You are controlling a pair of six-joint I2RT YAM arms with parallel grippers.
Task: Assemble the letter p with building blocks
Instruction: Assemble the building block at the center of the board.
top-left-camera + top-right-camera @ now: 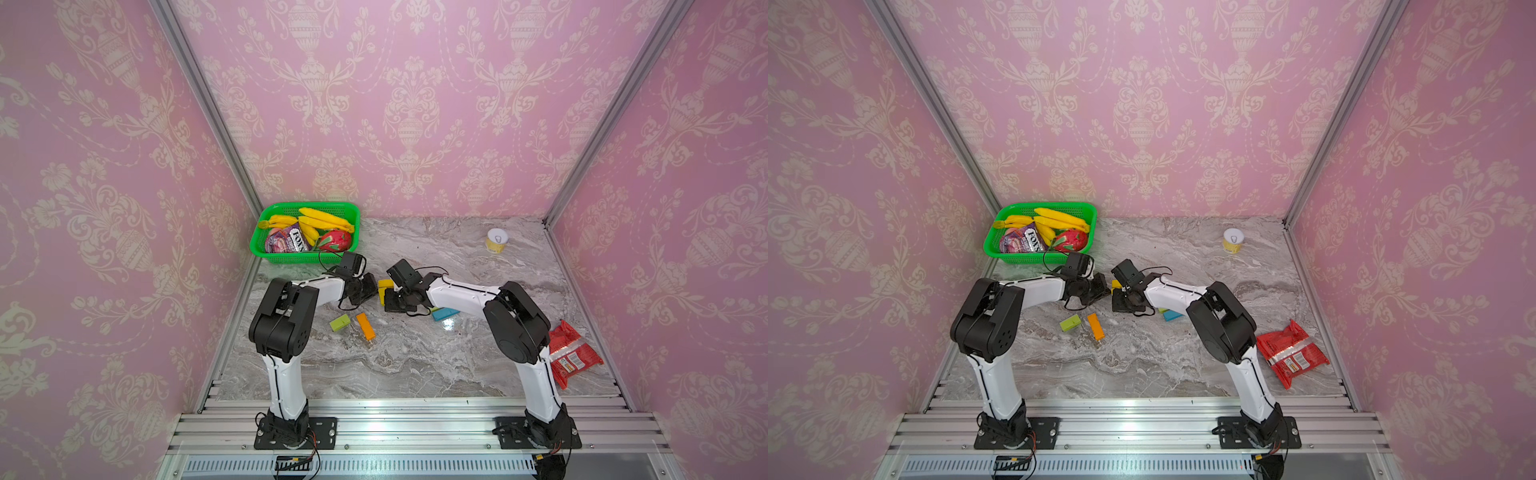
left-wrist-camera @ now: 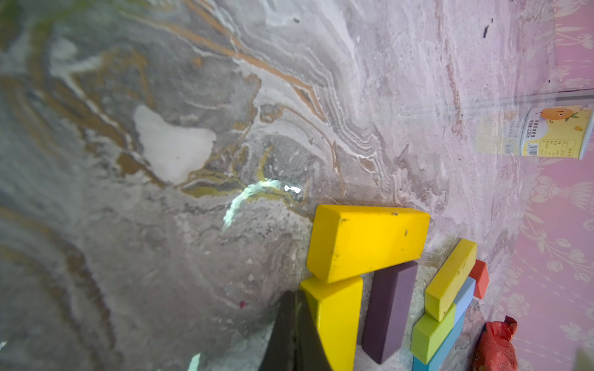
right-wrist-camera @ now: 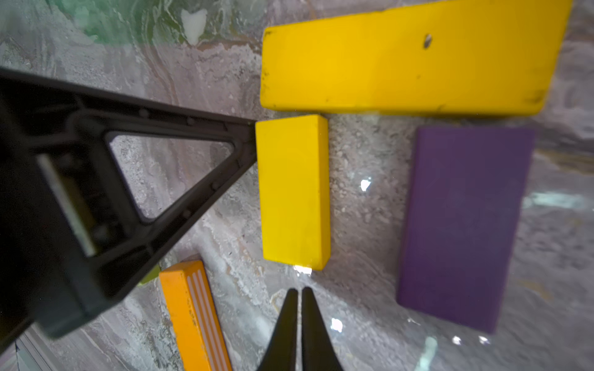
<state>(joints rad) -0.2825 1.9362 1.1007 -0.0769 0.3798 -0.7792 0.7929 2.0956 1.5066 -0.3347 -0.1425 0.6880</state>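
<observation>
At mid-desk, the left fingers [image 2: 286, 327] are pinched shut on nothing, with the tip right up against the side of the short yellow block [image 3: 294, 192]. The right fingers [image 3: 291, 308] are shut and empty too, just off that block's end and not touching it. The long yellow block [image 3: 411, 61] lies across the opposite end, and the purple block [image 3: 463, 225] sits beside it with a gap.

In both top views, going out from that cluster:
- the orange block [image 1: 365, 326] and lime green block [image 1: 340, 322] are around 7 o'clock
- the teal block [image 1: 444, 313] is at 4
- the green basket [image 1: 291, 258] is at 10
- the can [image 1: 496, 240] is at 2
- the red packet [image 1: 573, 357] is at 4, near the desk [image 1: 415, 365] edge
</observation>
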